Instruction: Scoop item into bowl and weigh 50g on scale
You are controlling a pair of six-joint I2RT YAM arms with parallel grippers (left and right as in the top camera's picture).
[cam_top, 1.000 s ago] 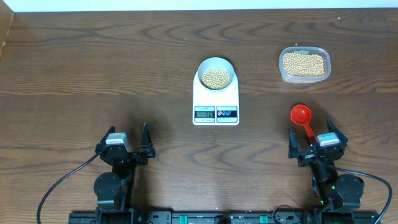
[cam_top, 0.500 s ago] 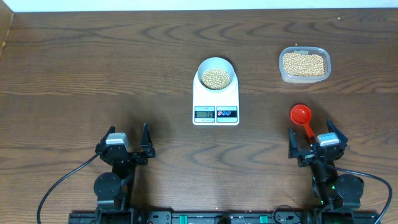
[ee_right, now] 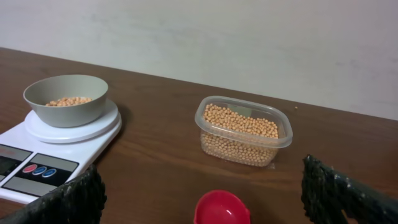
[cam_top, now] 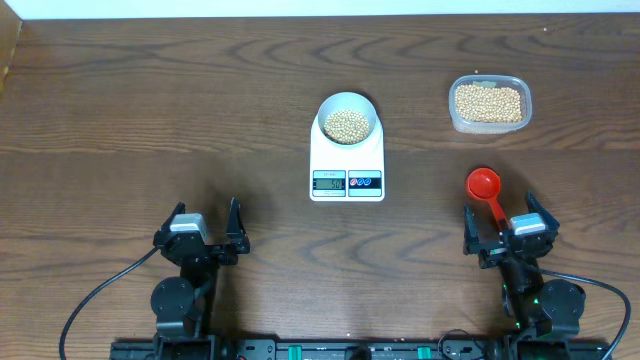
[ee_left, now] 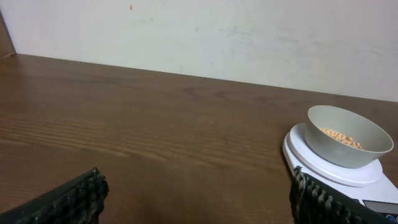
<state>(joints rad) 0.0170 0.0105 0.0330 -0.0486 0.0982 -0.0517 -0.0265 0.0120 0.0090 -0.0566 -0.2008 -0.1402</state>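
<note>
Low at the left of the overhead view, the left gripper [cam_top: 207, 215] rests over bare wood, its two black fingers spread wide with nothing between them. Up and right, near mid-frame, the flat white rectangular scale [cam_top: 347, 165] carries the small pale blue-white bowl [cam_top: 347, 97] on its far end, and the round tan-yellow beans [cam_top: 347, 125] cover the bowl's floor. The grey display [cam_top: 329, 181] shows digits too small to read, so whether fifty grams is reached cannot be told. Toward the upper right, a clear rounded-rectangular plastic tub [cam_top: 452, 110] holds the bulk of the beans. Below it a red plastic scoop [cam_top: 483, 183] lies on the dark wooden table [cam_top: 120, 110], cup toward the tub, handle running down between the fingers of the right gripper [cam_top: 499, 218], which stand wide apart and seem to clamp nothing.

Trouble, as I judge it, would come mostly from the scoop: its thin handle lies flat on the table, so an off-centre pinch could let it twist and shed beans, which would roll far. A knock on the bowl's rim or a press on the scale would shift the bowl or falsify the reading. Room is generous: bare wood at left and between scale and tub; the table's far edge runs along the top of the frame, close behind bowl and tub.
</note>
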